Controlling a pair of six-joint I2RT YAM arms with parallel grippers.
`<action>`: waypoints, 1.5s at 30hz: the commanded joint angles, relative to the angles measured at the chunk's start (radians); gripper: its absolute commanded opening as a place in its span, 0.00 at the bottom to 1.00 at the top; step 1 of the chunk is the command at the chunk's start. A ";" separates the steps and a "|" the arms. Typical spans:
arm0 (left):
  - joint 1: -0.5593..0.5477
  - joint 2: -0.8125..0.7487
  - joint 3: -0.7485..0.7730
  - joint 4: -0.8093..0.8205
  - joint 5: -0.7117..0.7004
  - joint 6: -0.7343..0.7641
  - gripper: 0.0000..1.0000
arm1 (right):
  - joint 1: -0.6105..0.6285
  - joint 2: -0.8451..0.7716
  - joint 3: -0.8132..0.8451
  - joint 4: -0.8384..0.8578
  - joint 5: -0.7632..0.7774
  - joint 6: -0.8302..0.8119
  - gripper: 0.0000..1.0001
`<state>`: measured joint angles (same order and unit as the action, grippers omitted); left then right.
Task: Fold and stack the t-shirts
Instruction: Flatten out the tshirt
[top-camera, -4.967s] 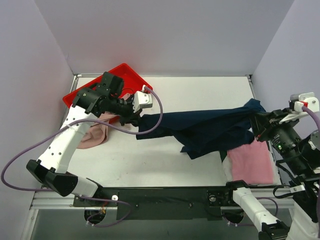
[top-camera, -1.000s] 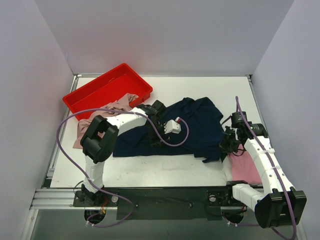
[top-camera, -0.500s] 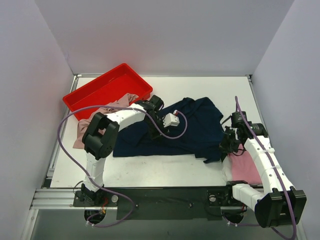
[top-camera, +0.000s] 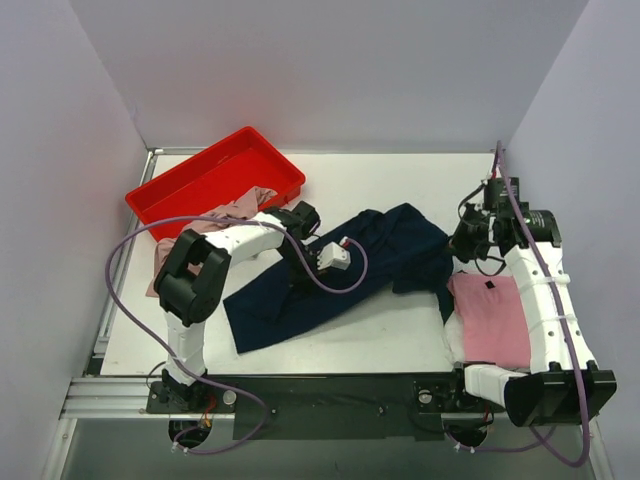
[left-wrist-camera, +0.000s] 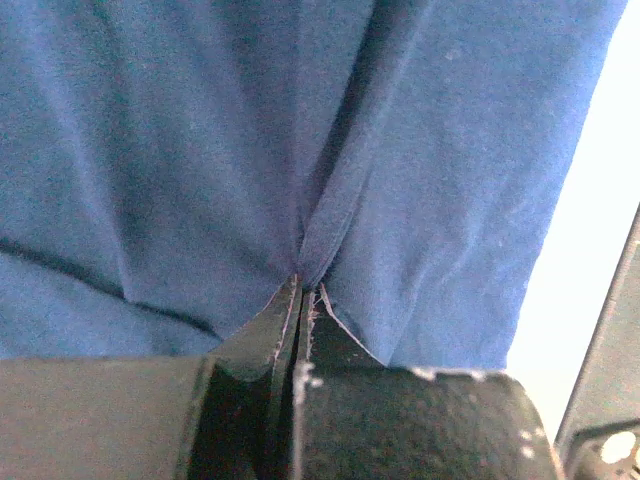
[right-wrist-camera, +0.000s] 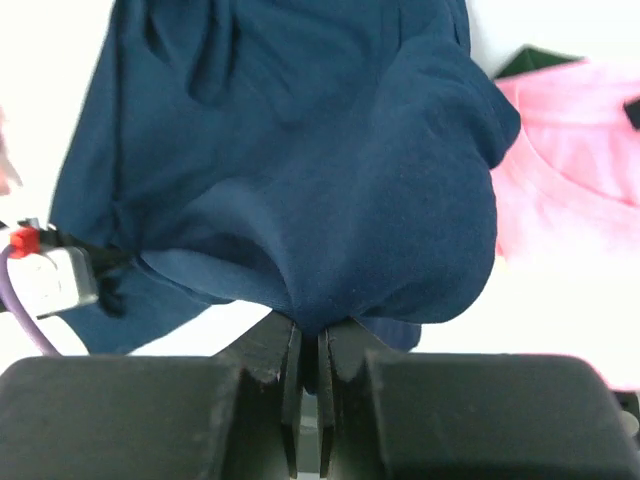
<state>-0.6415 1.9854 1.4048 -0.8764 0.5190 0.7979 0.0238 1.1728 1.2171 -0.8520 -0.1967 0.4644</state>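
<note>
The dark navy t-shirt (top-camera: 330, 275) lies rumpled across the middle of the table, running from lower left to upper right. My left gripper (top-camera: 302, 268) is shut on a fold of it (left-wrist-camera: 300, 200) near its middle. My right gripper (top-camera: 462, 245) is shut on the shirt's right end (right-wrist-camera: 330, 200) and holds it lifted. The bright pink t-shirt (top-camera: 490, 320) lies flat at the right front, also in the right wrist view (right-wrist-camera: 570, 150). The beige-pink t-shirt (top-camera: 215, 222) lies bunched at the left, partly under my left arm.
A red plastic tray (top-camera: 215, 180) stands at the back left, its near rim touching the beige-pink cloth. Purple cables loop from both arms. Walls close in the table on the left, back and right.
My right gripper has moved down with the navy shirt's right end. The navy shirt now stretches diagonally; my left gripper has moved down with its fold.
</note>
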 joint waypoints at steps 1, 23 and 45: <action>0.016 -0.135 0.062 -0.141 0.084 0.014 0.00 | -0.021 0.042 0.178 -0.027 -0.012 -0.033 0.00; 0.417 -0.324 1.110 -0.360 0.047 -0.229 0.00 | -0.019 0.074 0.638 -0.012 -0.116 -0.158 0.00; -0.504 -0.416 0.000 -0.605 -0.192 -0.049 0.34 | -0.117 0.197 0.260 0.054 -0.219 -0.165 0.00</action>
<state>-1.1553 1.5627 1.4231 -1.2854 0.3138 0.6842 -0.0837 1.3285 1.4963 -0.8703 -0.4118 0.3309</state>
